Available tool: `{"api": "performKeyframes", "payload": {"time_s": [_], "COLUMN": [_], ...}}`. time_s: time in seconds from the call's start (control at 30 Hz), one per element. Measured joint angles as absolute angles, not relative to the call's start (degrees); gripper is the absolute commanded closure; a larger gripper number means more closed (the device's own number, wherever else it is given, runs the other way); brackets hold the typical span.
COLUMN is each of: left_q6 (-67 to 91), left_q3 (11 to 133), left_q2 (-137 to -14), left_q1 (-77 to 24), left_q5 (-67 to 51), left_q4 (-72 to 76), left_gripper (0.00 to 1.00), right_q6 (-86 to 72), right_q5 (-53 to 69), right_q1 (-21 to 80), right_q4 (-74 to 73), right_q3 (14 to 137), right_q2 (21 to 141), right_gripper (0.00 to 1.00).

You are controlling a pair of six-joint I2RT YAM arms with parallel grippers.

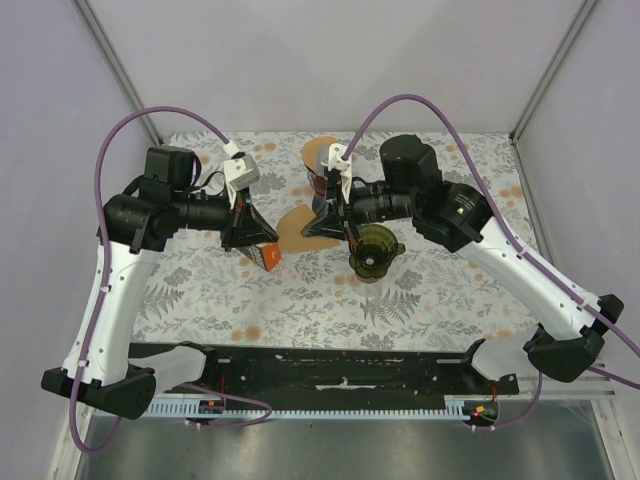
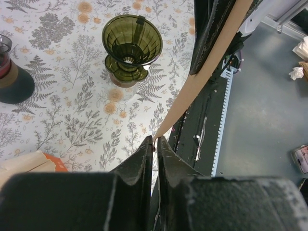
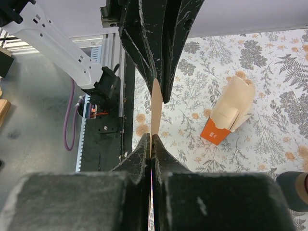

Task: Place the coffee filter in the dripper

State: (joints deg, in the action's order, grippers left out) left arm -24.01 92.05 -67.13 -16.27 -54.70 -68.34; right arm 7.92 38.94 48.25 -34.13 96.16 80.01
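A brown paper coffee filter (image 1: 293, 224) hangs above the table, held edge-on between my two grippers. My left gripper (image 1: 275, 237) is shut on one tip of it (image 2: 159, 132). My right gripper (image 1: 305, 231) is shut on the opposite edge (image 3: 156, 108). In the left wrist view the filter (image 2: 211, 62) runs up to the right gripper's black fingers (image 2: 207, 33). The dark green glass dripper (image 1: 373, 250) stands upright and empty on the floral cloth, just right of and below the filter. It also shows in the left wrist view (image 2: 131, 45).
An orange box of filters (image 1: 266, 257) lies under the left gripper and shows in the right wrist view (image 3: 226, 113). A dark cup (image 1: 321, 181) stands behind the filter, with a brown disc (image 1: 318, 150) on top. A black rail (image 1: 340, 368) runs along the near edge.
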Motion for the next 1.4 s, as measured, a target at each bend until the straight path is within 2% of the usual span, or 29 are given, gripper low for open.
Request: {"api": "performKeyframes", "payload": {"time_s": [0.07, 0.13, 0.2, 0.23, 0.3, 0.33, 0.4, 0.57, 0.77, 0.87, 1.1, 1.4], "left_q6": [-24.0, -24.0, -24.0, -24.1, -24.4, -24.6, -23.9, -18.1, -7.2, 0.0, 16.8, 29.1], "left_q3": [91.6, 91.2, 91.2, 91.2, 91.4, 92.0, 95.2, 103.2, 108.6, 109.4, 106.9, 103.8], "left_q2": [-67.1, -67.1, -67.1, -67.1, -67.1, -67.3, -67.9, -68.0, -70.2, -73.2, -78.2, -78.7], "left_q1": [-16.3, -16.3, -16.5, -16.5, -16.6, -16.6, -16.6, -16.6, -16.4, -15.3, -13.4, -13.4], "left_q5": [-55.4, -55.7, -56.2, -56.7, -57.3, -57.2, -55.4, -45.7, -40.4, -42.1, -51.4, -59.4], "left_q4": [-68.3, -68.3, -68.4, -68.4, -68.9, -69.4, -70.2, -67.1, -62.1, -58.2, -46.3, -33.8], "left_gripper": [0.90, 0.88, 0.73, 0.60, 0.42, 0.34, 0.26, 0.20, 0.12, 0.11, 0.09, 0.08], "right_q6": [7.9, 7.9, 8.0, 8.0, 8.2, 8.2, 8.4, 11.1, 29.5, 42.7, 68.5, 86.1], "right_q5": [38.9, 38.9, 38.9, 38.6, 37.3, 35.9, 32.1, 16.3, 1.3, -3.5, -11.7, -15.9], "right_q1": [48.2, 48.2, 48.2, 48.2, 48.2, 48.2, 48.3, 48.9, 55.4, 58.8, 62.3, 64.5], "right_q4": [-34.1, -34.1, -34.1, -34.1, -34.1, -34.1, -33.9, -28.0, -2.6, 13.0, 36.3, 48.6], "right_q3": [96.2, 96.2, 96.2, 96.2, 96.2, 96.2, 96.1, 92.1, 72.9, 65.1, 61.9, 61.3], "right_q2": [80.0, 80.0, 80.0, 80.0, 80.0, 80.0, 79.9, 76.5, 65.6, 64.2, 72.0, 79.5], "right_gripper": [1.00, 1.00, 1.00, 1.00, 1.00, 1.00, 1.00, 1.00, 1.00, 1.00, 1.00, 1.00]}}
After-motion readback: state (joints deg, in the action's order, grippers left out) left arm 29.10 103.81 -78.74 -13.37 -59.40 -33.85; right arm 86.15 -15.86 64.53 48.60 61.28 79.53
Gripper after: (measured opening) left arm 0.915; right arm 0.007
